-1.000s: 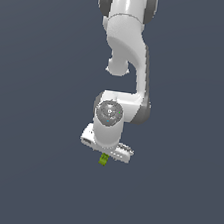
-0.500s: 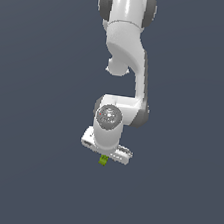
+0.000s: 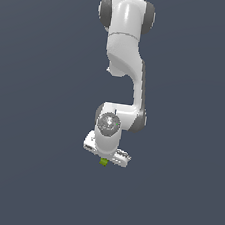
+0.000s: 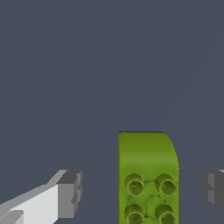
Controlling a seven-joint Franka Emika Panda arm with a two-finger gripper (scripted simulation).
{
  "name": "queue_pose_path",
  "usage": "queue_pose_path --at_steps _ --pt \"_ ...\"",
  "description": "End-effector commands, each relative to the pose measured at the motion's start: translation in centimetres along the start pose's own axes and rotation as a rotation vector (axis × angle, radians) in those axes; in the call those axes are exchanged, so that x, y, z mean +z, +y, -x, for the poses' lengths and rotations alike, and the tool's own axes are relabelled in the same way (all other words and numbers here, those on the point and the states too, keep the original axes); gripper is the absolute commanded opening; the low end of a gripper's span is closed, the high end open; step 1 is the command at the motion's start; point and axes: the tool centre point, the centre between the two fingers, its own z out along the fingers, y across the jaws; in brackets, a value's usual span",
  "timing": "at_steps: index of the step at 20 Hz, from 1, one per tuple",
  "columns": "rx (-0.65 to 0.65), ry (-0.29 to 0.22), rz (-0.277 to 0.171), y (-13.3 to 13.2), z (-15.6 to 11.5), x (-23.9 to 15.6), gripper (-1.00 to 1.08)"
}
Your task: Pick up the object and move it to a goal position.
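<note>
The object is a small olive-green studded block (image 4: pixel 147 175) with one rounded corner. In the wrist view it lies between my two grey fingertips (image 4: pixel 70 193), which stand well apart on either side of it and do not touch it. My gripper (image 4: pixel 142 190) is open around the block. In the exterior view the block (image 3: pixel 103 162) shows as a tiny green spot just under the white hand, and the gripper (image 3: pixel 104 159) is mostly hidden by the hand and wrist.
The white arm (image 3: pixel 124 61) hangs down from the top of the exterior view. A plain dark grey surface (image 3: pixel 174 193) lies all around.
The arm has dropped slightly; the hand sits a little closer over the green block. The block has not moved.
</note>
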Motion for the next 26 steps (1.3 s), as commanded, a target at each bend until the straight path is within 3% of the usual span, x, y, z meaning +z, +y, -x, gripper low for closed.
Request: queue_pose_path --at_steps 1,16,26 --pt "0.0 0.002 -0.001 0.0 -0.1 0.0 -1.0" --pt "0.0 0.002 -0.001 0.2 -0.1 -0.8 -1.0" --pt "0.0 0.002 -0.001 2.1 -0.3 -6.9 -1.0"
